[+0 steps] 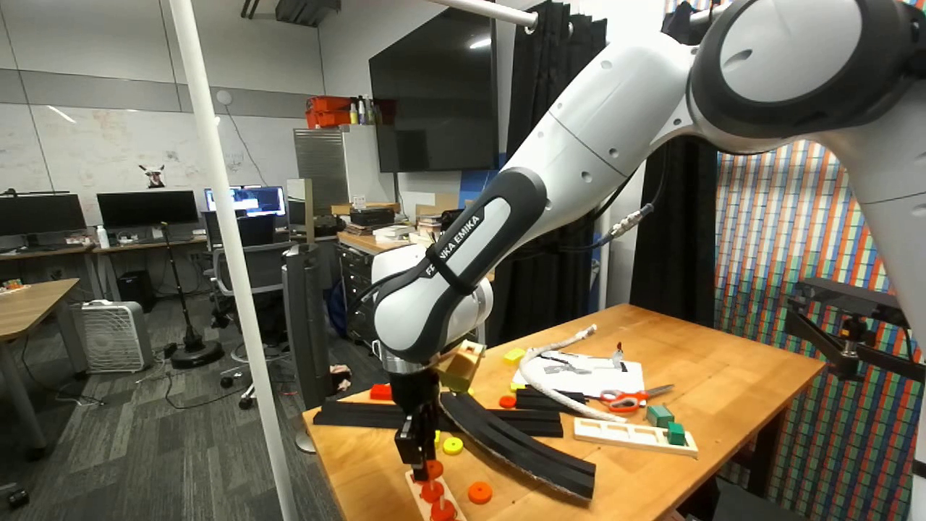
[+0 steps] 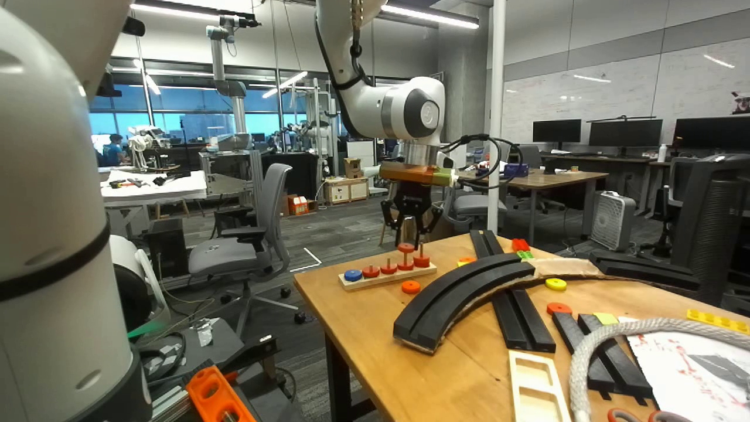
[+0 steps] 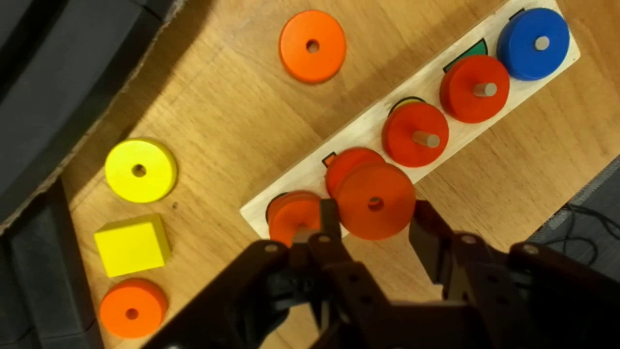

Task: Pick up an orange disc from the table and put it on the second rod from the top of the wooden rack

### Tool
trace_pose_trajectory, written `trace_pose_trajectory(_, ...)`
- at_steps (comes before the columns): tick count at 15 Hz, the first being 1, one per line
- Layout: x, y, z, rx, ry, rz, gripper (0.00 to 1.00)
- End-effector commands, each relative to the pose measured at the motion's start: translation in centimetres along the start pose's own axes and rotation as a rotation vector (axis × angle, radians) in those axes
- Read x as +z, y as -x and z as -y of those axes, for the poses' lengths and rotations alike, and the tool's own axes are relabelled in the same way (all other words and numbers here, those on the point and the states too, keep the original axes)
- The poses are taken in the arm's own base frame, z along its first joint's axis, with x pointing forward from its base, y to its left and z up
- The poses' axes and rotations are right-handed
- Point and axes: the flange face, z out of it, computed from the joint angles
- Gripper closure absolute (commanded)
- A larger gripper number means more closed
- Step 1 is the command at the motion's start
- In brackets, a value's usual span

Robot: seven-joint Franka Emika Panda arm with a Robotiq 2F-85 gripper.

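And the gripper (image 2: 408,238) pinches 1 orange disc (image 3: 376,188) above the wooden rack (image 3: 365,128); whether a rod (image 2: 405,258) pokes inside, hard to say!

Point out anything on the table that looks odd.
The blue disc is the odd colour among red discs on the wooden rack. The rough-edged curved black track lies askew across a straight black track.

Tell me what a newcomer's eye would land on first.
Probably the big white arm first, arching over the table in an exterior view. Next, the orange disc between its jaws, raised above the wooden rack. Then the blue disc at the rack's end, the only blue there.
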Motion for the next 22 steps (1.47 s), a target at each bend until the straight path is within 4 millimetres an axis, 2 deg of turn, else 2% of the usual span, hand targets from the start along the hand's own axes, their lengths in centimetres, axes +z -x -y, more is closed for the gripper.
trace_pose_trajectory(1,0.1,0.4,0.1,0.022,0.011,0.027,0.78)
trace_pose_trajectory(5,0.6,0.6,0.3,0.023,0.004,0.041,0.78)
trace_pose_trajectory(6,0.6,0.6,0.2,0.027,0.001,0.044,0.67)
trace_pose_trajectory(7,0.6,0.5,0.2,0.032,-0.005,0.048,0.33)
trace_pose_trajectory(9,0.8,0.6,0.2,0.040,-0.005,0.057,0.26)
trace_pose_trajectory(12,0.8,0.8,0.1,0.056,-0.007,0.069,0.03)
trace_pose_trajectory(13,0.7,0.9,0.1,0.060,-0.006,0.072,0.00)
trace_pose_trajectory(15,-0.2,1.3,0.0,0.087,0.011,0.069,0.00)
trace_pose_trajectory(17,-2.1,2.1,0.1,0.156,0.053,0.053,0.00)
trace_pose_trajectory(20,-5.7,4.2,0.4,0.282,0.127,0.015,0.00)
trace_pose_trajectory(22,-8.4,6.6,0.8,0.385,0.154,-0.032,0.00)
